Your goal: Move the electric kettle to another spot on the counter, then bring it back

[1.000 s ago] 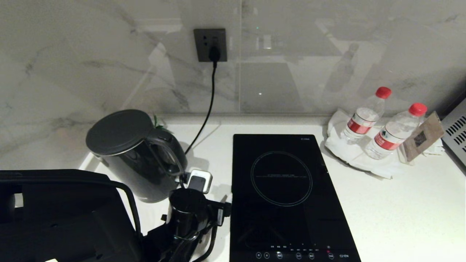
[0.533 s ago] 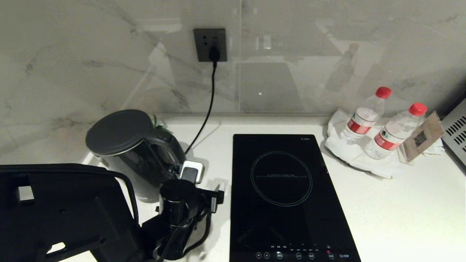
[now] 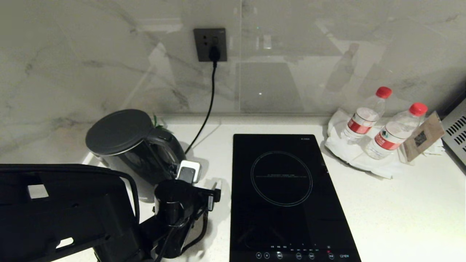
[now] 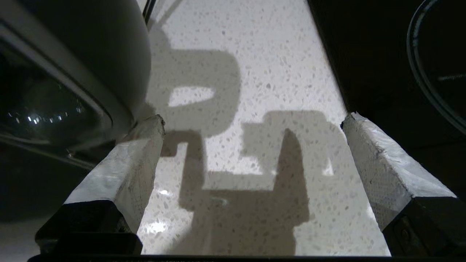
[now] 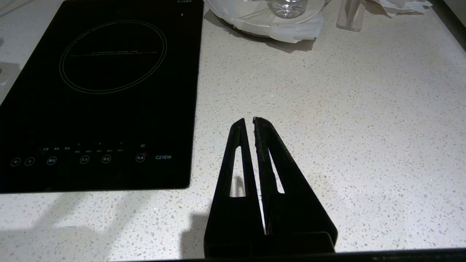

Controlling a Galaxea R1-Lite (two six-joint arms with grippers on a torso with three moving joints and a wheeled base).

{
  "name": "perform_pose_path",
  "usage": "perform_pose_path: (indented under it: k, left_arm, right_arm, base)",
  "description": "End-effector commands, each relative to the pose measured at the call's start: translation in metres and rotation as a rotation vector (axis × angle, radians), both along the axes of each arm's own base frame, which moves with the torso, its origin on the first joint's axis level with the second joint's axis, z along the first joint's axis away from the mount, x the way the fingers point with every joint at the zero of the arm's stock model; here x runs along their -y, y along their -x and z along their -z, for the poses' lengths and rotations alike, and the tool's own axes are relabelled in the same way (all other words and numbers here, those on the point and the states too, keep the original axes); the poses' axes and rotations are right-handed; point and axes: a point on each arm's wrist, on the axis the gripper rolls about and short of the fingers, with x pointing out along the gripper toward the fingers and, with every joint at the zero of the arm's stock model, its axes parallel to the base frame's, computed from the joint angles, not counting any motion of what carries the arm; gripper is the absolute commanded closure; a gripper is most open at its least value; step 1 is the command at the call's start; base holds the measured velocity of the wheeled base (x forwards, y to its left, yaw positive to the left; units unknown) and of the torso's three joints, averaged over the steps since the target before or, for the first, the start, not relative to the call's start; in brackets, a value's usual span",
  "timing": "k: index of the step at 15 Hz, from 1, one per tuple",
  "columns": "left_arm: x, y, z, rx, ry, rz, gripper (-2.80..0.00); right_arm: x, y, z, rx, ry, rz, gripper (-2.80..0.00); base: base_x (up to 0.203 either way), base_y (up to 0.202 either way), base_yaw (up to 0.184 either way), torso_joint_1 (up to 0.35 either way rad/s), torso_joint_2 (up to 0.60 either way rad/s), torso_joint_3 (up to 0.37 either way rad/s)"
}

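i've got the left gripper (image 4: 251, 153) spread wide beside the kettle (image 3: 134, 145), not yet lined up for its handle (image 3: 167, 153).

The head view looks forward and down from above onto the white surface (image 3: 400, 218) and the marble wall behind it. The left wrist view sits low and very close, facing down along the left claw (image 4: 251, 123) beside the electric kettle (image 4: 65, 72). The right wrist view looks over the right claw (image 5: 251, 120) from higher up. All three share the induction hob (image 3: 287, 196).
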Motion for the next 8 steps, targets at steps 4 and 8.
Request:
perform_pose_path:
  k: [4, 8]
  left_arm:
    - [-0.003, -0.005, 0.015, -0.012, -0.010, -0.019, -2.80]
    - [-0.007, -0.009, 0.022, -0.013, -0.011, -0.038, -2.80]
  right_arm:
    - [0.000, 0.000, 0.000, 0.000, 0.000, 0.000, 0.00]
    - [0.000, 0.000, 0.000, 0.000, 0.000, 0.000, 0.00]
  base:
    - [0.000, 0.000, 0.000, 0.000, 0.00, 0.000]
    - [0.000, 0.000, 0.000, 0.000, 0.00, 0.000]
